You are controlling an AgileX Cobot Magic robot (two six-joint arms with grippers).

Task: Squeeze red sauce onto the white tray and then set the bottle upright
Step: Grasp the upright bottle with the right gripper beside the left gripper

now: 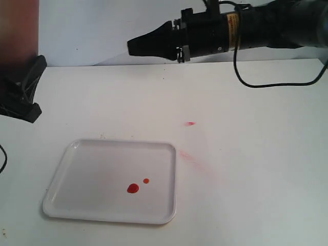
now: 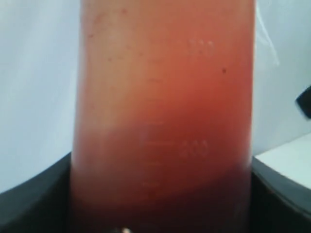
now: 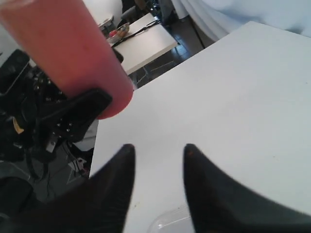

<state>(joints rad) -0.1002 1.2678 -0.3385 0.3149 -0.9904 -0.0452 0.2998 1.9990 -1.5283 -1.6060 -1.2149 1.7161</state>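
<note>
The white tray (image 1: 102,169) lies flat on the table at the front left; one rounded corner of it (image 3: 170,221) shows in the right wrist view. Two small drops of red sauce (image 1: 132,188) sit near its front right. My left gripper (image 1: 25,87) at the table's far left edge is shut on the bottle (image 1: 18,31), which rises above it, blurred. In the left wrist view the bottle (image 2: 163,107) fills the frame between black fingers (image 2: 34,199), dark sauce low inside; its nozzle is hidden. My right gripper (image 1: 134,47) hovers open and empty at the back, its fingertips (image 3: 158,148) apart, short of the bottle (image 3: 73,53).
Faint pink smears mark the table right of the tray (image 1: 190,123) and by its far right corner (image 1: 187,155). A black cable (image 1: 266,82) hangs from the right arm over the back of the table. Beyond the table's edge stand another table (image 3: 146,43) and dark equipment.
</note>
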